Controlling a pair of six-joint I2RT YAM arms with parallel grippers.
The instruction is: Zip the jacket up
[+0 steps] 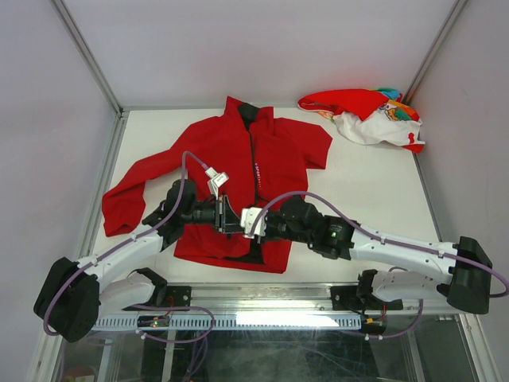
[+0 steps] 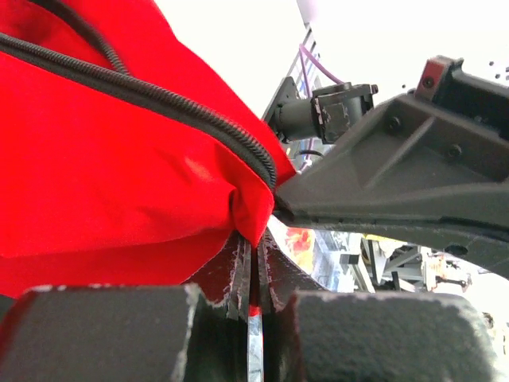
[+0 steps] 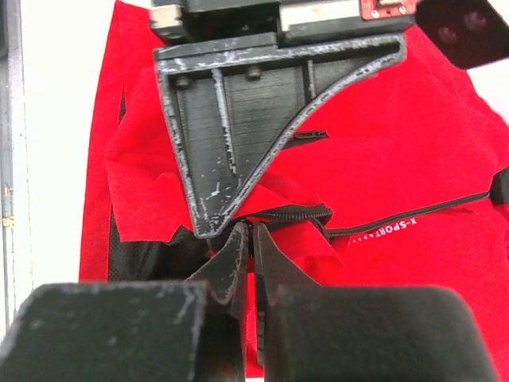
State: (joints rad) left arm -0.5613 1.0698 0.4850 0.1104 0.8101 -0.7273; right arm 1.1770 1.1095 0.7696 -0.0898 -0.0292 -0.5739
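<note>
The red jacket [image 1: 231, 151] lies flat on the white table, collar at the far side and its front zipper partly open near the hem. Both grippers meet low on the jacket's front. My left gripper [image 1: 229, 216] is shut on the red front edge just below the black zipper teeth [image 2: 159, 95], seen close up in the left wrist view [image 2: 254, 243]. My right gripper [image 1: 250, 221] is shut on the zipper end where the teeth bunch up [image 3: 252, 231]. White chest lettering [image 3: 386, 231] and the dark pocket zip [image 3: 306, 137] show in the right wrist view.
A smaller red-and-white garment with colourful print [image 1: 370, 115] lies crumpled at the far right corner. White walls enclose the table on three sides. Metal rails [image 1: 238, 318] run along the near edge by the arm bases.
</note>
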